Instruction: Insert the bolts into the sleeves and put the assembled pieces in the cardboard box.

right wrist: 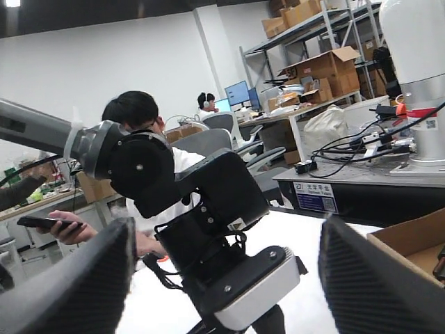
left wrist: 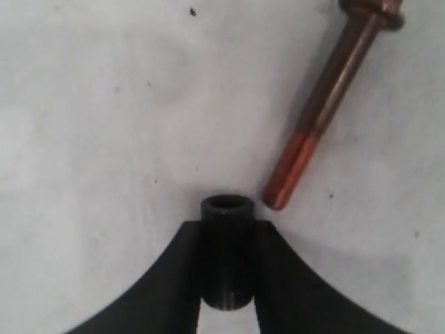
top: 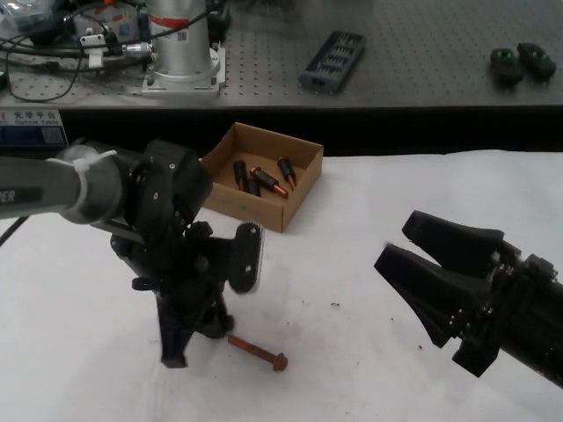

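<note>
- Sleeve (left wrist: 226,264), black, is clamped between the two fingers (left wrist: 170,296) of the left gripper (left wrist: 228,229); the fingers are closed against its sides, and its open end projects beyond the fingertips.
- The left gripper is pointed down at the white cloth (top: 369,193). It is located on the near side of the cardboard box (top: 264,209), towards the camera and slightly to the left of the box, and well apart from it.
- One copper-coloured bolt (left wrist: 327,111) is laid flat on the cloth, on the near side of the cardboard box and well apart from it. It is not gripped by either arm.
- In the left wrist view, the plain end of the bolt is seen just beside the open end of the sleeve, with a narrow gap between them. The flanged head is at the far end from the sleeve.
- The bolt is not inserted in the sleeve.
- The right gripper (top: 394,242) is located to the right of the cardboard box and nearer the camera, well apart from the box. Its fingers (right wrist: 76,292) are spread wide; nothing is held between them and nothing is touched by them.
- The cardboard box is open at the top and rests on the cloth.
- Several assembled pieces (top: 286,169), each a black sleeve with a copper-coloured bolt in it, are lying on the floor of the cardboard box.
</note>
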Robot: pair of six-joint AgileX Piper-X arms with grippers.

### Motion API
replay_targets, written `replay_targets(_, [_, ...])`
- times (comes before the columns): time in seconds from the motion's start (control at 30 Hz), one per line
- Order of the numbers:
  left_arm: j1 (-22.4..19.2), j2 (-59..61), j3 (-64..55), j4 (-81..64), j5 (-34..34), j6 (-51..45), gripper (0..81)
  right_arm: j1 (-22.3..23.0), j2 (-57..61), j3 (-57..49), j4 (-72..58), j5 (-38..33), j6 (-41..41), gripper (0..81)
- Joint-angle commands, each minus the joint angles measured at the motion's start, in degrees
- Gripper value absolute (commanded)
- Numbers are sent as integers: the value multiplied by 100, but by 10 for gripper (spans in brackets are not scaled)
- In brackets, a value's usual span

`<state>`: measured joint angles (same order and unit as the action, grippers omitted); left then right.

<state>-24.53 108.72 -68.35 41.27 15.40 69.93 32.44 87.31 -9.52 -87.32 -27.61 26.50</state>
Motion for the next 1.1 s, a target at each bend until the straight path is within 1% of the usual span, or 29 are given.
replay_targets(0.0, [-12, -532, -7, -85, 958, -1357, 7, -29, -73, -77, -168, -307, -43, 547])
replay_targets(0.03, [-12, -669, -7, -98, 1174, -1862, 7, -29, -73, -77, -168, -370, -43, 547])
replay_targets(0.1, [16, -880, -7, -96, 1531, -2945, 7, -29, -73, -77, -168, -713, -43, 547])
replay_targets(0.17, [14, -1045, -7, -4, 1471, -3995, 7, -29, -130, -77, -168, -1093, -158, 547])
replay_targets(0.23, [14, -1176, -7, 258, 1163, -4898, 7, -29, -258, -77, -168, -1814, -562, 547])
replay_targets(0.27, [14, -1228, -7, 385, 1014, -5107, 7, -29, -347, -77, -168, -2022, -609, 547])
replay_targets(0.3, [19, -1277, -7, 559, 837, -5208, 7, -53, -452, -77, -168, -2070, -561, 547])
replay_targets(0.37, [19, -1381, -7, 809, 668, -5205, 7, -139, -723, -124, 350, -2079, -453, 547])
replay_targets(0.43, [58, -1536, -7, 849, 757, -5205, 7, -200, -1019, -249, 1231, -2171, -478, 547])
replay_targets(0.53, [144, -1866, -7, 660, 976, -5409, 7, -200, -1533, -592, 2950, -2406, -891, 547])
replay_targets(0.63, [288, -2303, -7, 439, 978, -5718, 7, -200, -2094, -1010, 4694, -2213, -1500, 547])
replay_targets(0.7, [391, -2552, -7, 351, 978, -5916, 7, -200, -2401, -1350, 5911, -1917, -1938, 547])
replay_targets(0.77, [499, -2806, -7, 436, 978, -6018, 7, -200, -2668, -1781, 7293, -1413, -2481, 547])
replay_targets(0.83, [590, -2988, -7, 550, 1029, -6094, 7, -138, -2790, -2189, 8466, -998, -2810, 547])
replay_targets(0.9, [654, -3110, -7, 628, 1370, -6445, 7, -82, -2807, -2617, 9347, -708, -2915, 547])
replay_targets(0.97, [669, -3176, -7, 695, 1652, -6993, 7, -27, -2750, -3001, 9974, -564, -2913, 547])
replay_targets(1.03, [669, -3197, -7, 869, 1662, -7224, 7, 36, -2635, -3317, 10535, -503, -3033, 547])
replay_targets(1.07, [669, -3194, -7, 974, 1662, -7192, 7, 84, -2554, -3493, 10858, -470, -3176, 547])
